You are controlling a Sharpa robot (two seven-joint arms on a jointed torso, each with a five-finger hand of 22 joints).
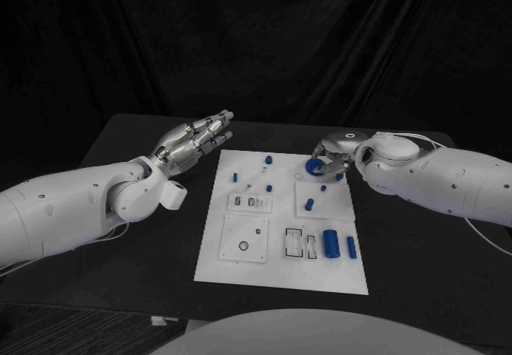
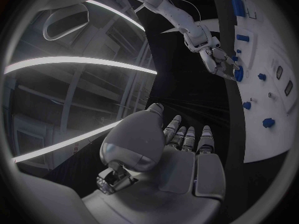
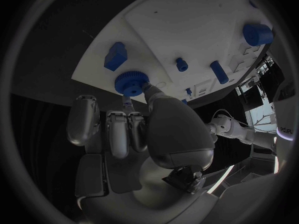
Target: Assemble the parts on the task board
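Right hand point(image 1: 333, 159) pinches blue gear point(image 1: 315, 167) at far right corner of task board point(image 1: 280, 255). Left hand point(image 1: 193, 142) empty, fingers spread, above desk point(image 1: 128, 255) beside board's far left corner. Two blue cylinders point(image 1: 339, 243) lie near board's right edge.

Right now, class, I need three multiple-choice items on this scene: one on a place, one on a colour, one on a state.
1. Where is the right robot hand?
A. at the board's far right corner
B. at its near left corner
C. off the table

2. What colour is the gear?
A. red
B. blue
C. yellow

3. How is the left robot hand?
A. gripping a part
B. pressing the board
C. open, holding nothing

Answers: 1 A, it sits at that corner; 2 B, plainly blue; 3 C, fingers apart beside the board.
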